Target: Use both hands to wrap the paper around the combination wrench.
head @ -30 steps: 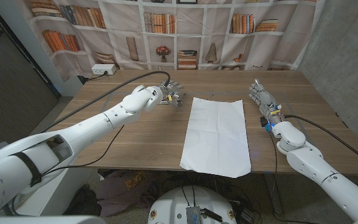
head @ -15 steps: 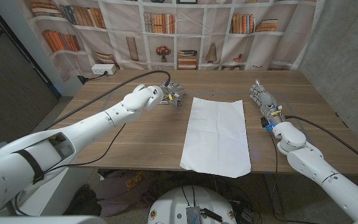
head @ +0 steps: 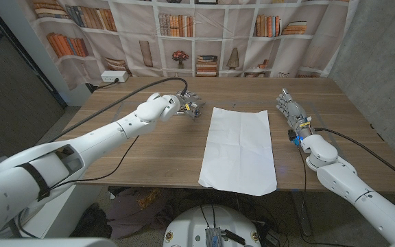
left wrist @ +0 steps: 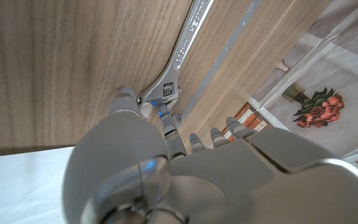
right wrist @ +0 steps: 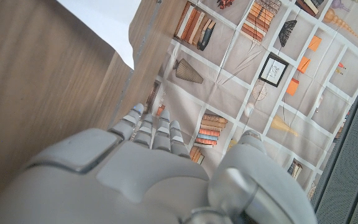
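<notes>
The wrench (left wrist: 180, 59), just past the left hand's (head: 188, 104) fingertips, is bright polished metal with a stamped, ridged shaft. Under it the table (head: 149, 147) is matt brown wood with fine straight grain. The paper (head: 238, 147) between the two hands is smooth matt white, faintly creased. Both hands, left and right (head: 290, 108), are grey satin plastic with a soft sheen on the knuckles.
</notes>
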